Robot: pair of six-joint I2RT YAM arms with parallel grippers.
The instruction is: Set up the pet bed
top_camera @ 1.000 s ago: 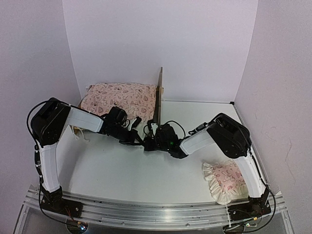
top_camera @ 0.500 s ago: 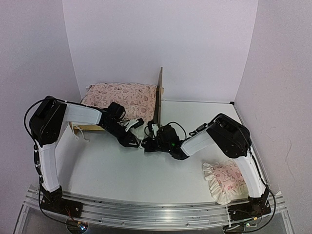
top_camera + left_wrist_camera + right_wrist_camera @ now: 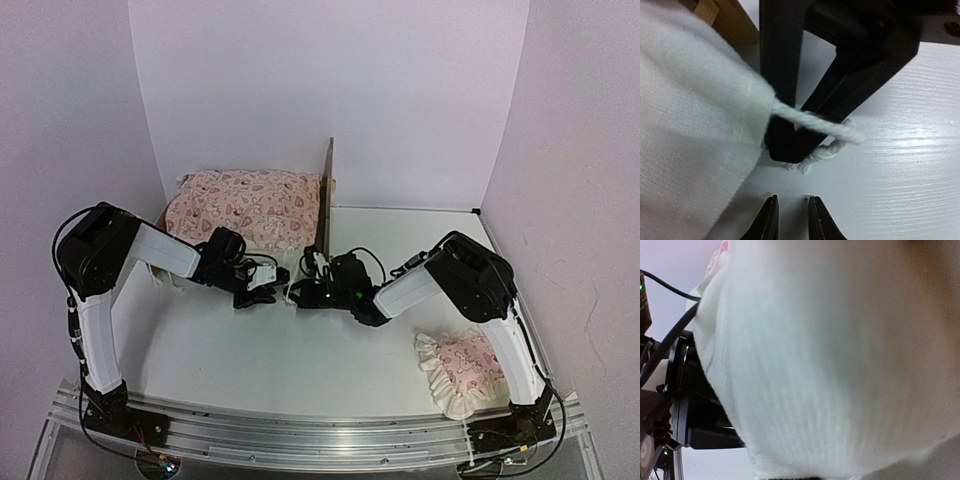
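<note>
Top external view: the pillow [image 3: 460, 370] lies by the worktop's [image 3: 300, 365] near right corner. Mid-worktop, my right jaws [image 3: 790, 146] pinch the white blanket's [image 3: 690, 125] corner cord [image 3: 826, 128], I judge to draw it out. My left jaws [image 3: 791, 212] stand narrow and empty just beside. At the far left corner, the pet bed [image 3: 327, 195] holds the mattress cushion [image 3: 250, 205].

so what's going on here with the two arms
Both arms are working at the near corner of the pet bed, where the pink mattress cushion lies on the frame. The right gripper is shut on a white tie cord at the cushion's corner. The left gripper hovers beside it, slightly open and empty. The small pillow lies apart, untouched.
</note>
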